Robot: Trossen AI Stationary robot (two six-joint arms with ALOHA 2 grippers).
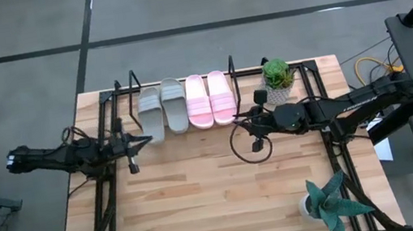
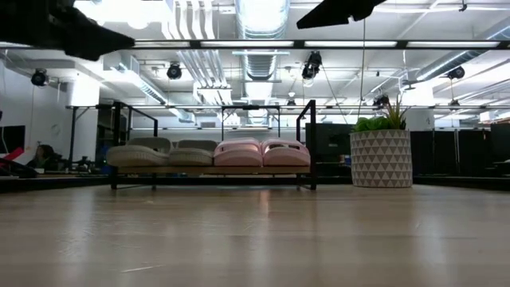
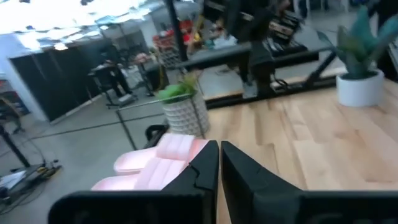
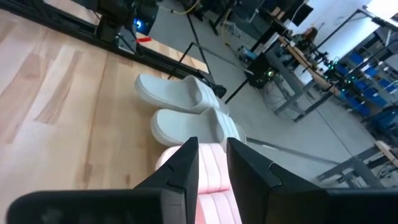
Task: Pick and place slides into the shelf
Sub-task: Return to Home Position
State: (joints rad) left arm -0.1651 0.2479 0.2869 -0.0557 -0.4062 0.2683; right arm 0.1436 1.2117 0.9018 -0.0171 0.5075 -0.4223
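All the slides sit side by side on the shelf [image 1: 134,84] [image 2: 211,169] at the table's far edge, soles on its board. The grey-green pair [image 1: 163,108] [image 2: 163,153] [image 4: 183,99] is on the left and the pale pink pair [image 1: 209,99] [image 2: 261,151] [image 3: 163,159] on the right. My left gripper [image 1: 144,139] [image 3: 219,157] hovers just near-side of the grey-green pair, shut and holding nothing. My right gripper [image 1: 237,119] [image 4: 212,157] hovers beside the pink pair's right edge, fingers nearly together and holding nothing. Both are raised above the table.
A patterned pot with a green plant [image 1: 277,79] [image 2: 381,158] [image 3: 185,112] stands right of the shelf. A white pot with a spiky plant [image 1: 330,202] [image 3: 360,86] sits near the table's near right corner. A black cable loop [image 1: 248,146] hangs under my right arm.
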